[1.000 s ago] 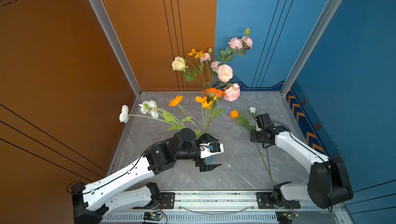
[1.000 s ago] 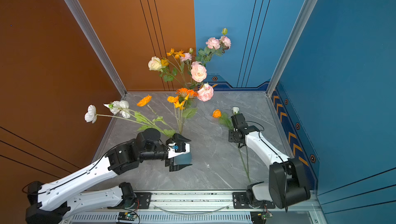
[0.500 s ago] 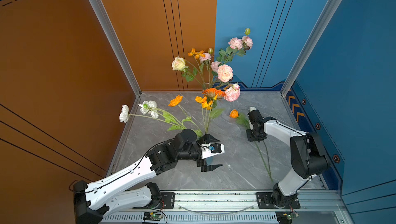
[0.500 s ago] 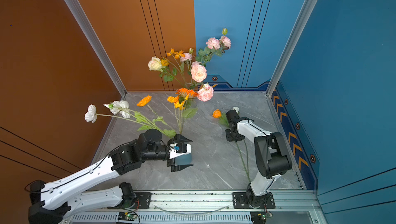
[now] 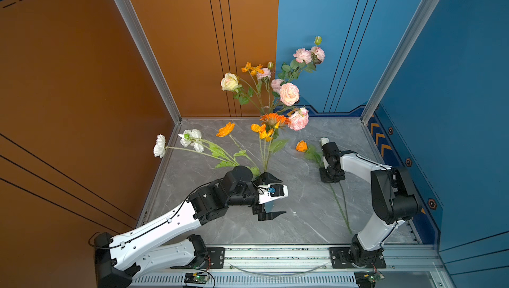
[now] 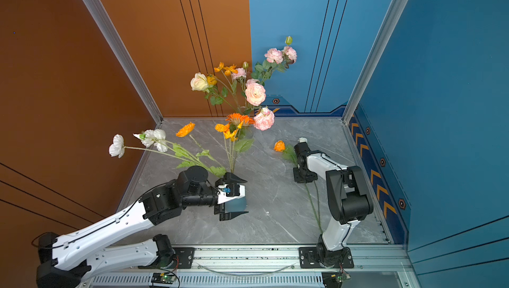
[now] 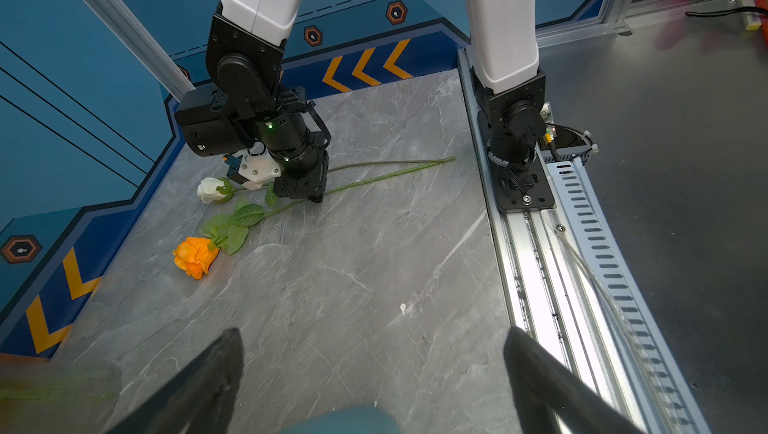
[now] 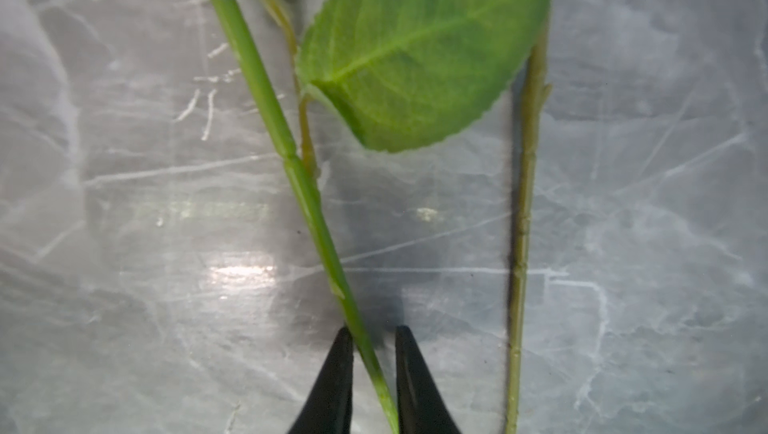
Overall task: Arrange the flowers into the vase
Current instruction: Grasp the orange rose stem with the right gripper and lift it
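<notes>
Several flowers (image 5: 289, 93) stand in a teal vase (image 6: 236, 204) at the table's middle; white ones (image 5: 190, 137) lean far left. My left gripper (image 5: 282, 197) (image 6: 247, 197) (image 7: 374, 331) is open, a finger on each side of the vase with gaps. An orange flower (image 5: 301, 146) (image 7: 194, 256) and a white rose (image 5: 324, 140) (image 7: 210, 190) lie on the table at the right. My right gripper (image 5: 332, 177) (image 8: 372, 330) points down, closing around the orange flower's green stem (image 8: 307, 199). The white rose's olive stem (image 8: 525, 203) lies beside it, untouched.
Both loose stems (image 5: 340, 206) run toward the front rail (image 5: 275, 253), close to my right arm's base (image 5: 366, 253). Orange and blue walls close in the grey marble table (image 5: 303, 226) on three sides.
My right arm has folded its elbow up and its jaws have narrowed onto the orange flower's stem. The left arm and the vase have not moved.
</notes>
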Controlling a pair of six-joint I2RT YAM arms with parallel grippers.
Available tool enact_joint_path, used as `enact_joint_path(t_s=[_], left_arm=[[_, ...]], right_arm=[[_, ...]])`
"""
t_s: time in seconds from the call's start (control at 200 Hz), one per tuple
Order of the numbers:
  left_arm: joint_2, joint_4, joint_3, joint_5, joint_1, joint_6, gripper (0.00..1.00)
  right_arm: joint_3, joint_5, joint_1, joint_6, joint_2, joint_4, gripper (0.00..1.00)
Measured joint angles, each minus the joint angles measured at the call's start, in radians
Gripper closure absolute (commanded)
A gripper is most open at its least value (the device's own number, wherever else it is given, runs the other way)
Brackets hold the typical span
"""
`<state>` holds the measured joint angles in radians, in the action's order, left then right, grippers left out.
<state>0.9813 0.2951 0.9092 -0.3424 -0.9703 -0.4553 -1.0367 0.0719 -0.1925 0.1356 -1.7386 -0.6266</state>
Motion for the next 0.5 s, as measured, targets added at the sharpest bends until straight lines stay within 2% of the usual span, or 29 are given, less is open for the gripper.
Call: enact_joint_path(t_s=[0.035, 0.285, 0.501], left_arm=[[-0.003, 0.0, 0.0, 0.0, 0.001, 0.0, 0.02], [-0.029, 0.0, -0.002, 0.0, 0.002, 0.0, 0.02], [-0.052, 0.0, -0.007, 0.001, 0.002, 0.0, 0.02]], right_arm=[[0.0, -0.003, -0.002, -0.004, 0.0, 0.001, 1.0], [0.009, -0.009, -0.041, -0.025, 0.018, 0.01, 1.0], [0.021, -0.02, -0.065, -0.025, 0.2, 0.012, 1.0]])
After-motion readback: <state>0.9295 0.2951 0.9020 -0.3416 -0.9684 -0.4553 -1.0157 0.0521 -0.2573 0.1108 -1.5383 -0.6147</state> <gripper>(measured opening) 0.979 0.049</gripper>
